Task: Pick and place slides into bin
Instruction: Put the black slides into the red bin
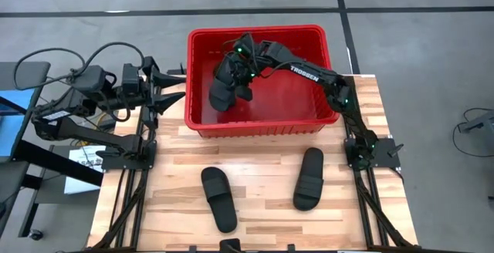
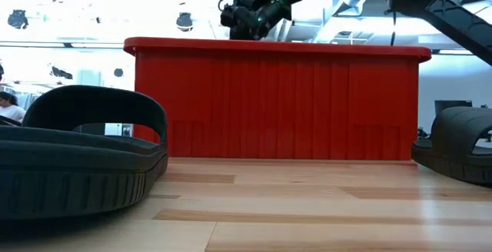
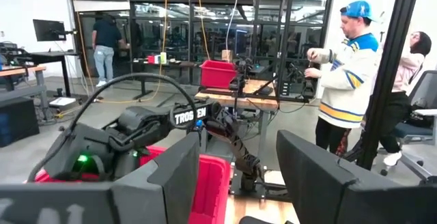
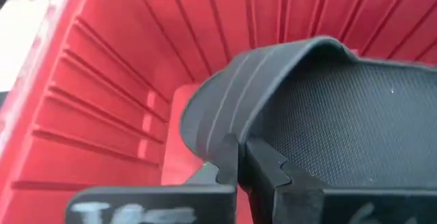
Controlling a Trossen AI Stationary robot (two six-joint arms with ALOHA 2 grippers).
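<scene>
The right claw (image 1: pixel 241 59) hangs inside the red bin (image 1: pixel 309 35), clamped on the edge of a black slide (image 4: pixel 328 108). Two more slides (image 1: pixel 218 197) (image 1: pixel 309 178) lie on the wooden counter (image 1: pixel 262 207) — just in front of the bin. The left claw (image 1: pixel 171 86) waits, spread open, beside the bin's left wall.

bin (image 1: pixel 258 122): red, ribbed | slides (image 1: pixel 218 197): matte black | table (image 1: pixel 262 214): pale wood

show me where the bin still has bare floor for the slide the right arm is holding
The bin has bare red floor in its right half, between the right gripper and the right wall. The left half is crowded: the held slide hangs there. On the table, bare wood lies between the two slides.
</scene>
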